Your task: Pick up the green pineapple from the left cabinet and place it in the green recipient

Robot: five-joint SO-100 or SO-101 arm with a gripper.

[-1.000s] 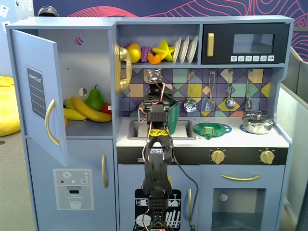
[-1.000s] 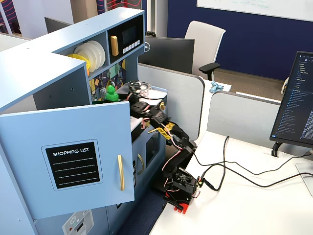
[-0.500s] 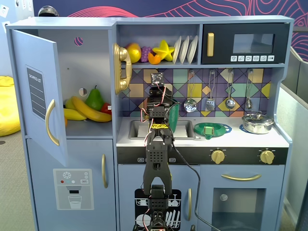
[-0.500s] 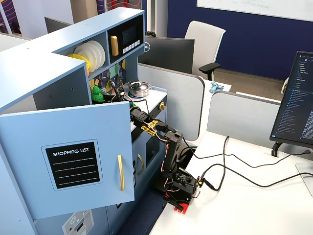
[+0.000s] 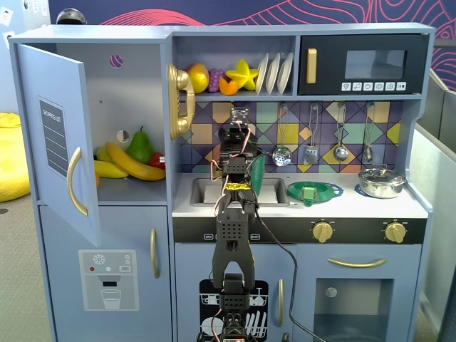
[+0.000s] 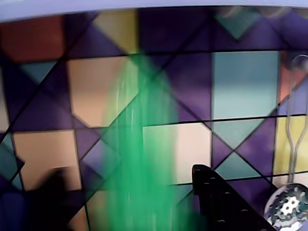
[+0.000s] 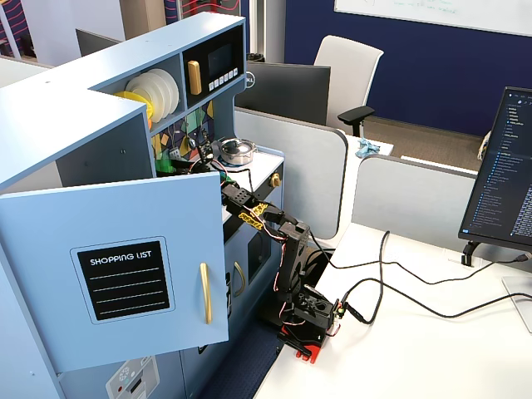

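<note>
With the left cabinet [image 5: 107, 135] door open, the arm reaches over the sink beside the green recipient [image 5: 257, 172]; the jaws are open, but exactly how far and whether they are moving cannot be told.

Office room: dark navy wall [image 7: 399, 41] with a whiteboard [image 7: 432, 12] up top, brown carpet floor [image 7: 432, 145]. Grey partition panels [image 7: 416, 195] fence a white desk [image 7: 416, 332] (black cables across it). Pale grey swivel chair [image 7: 345, 71], black monitor [image 7: 503, 174] at right edge. Even indoor light.
</note>
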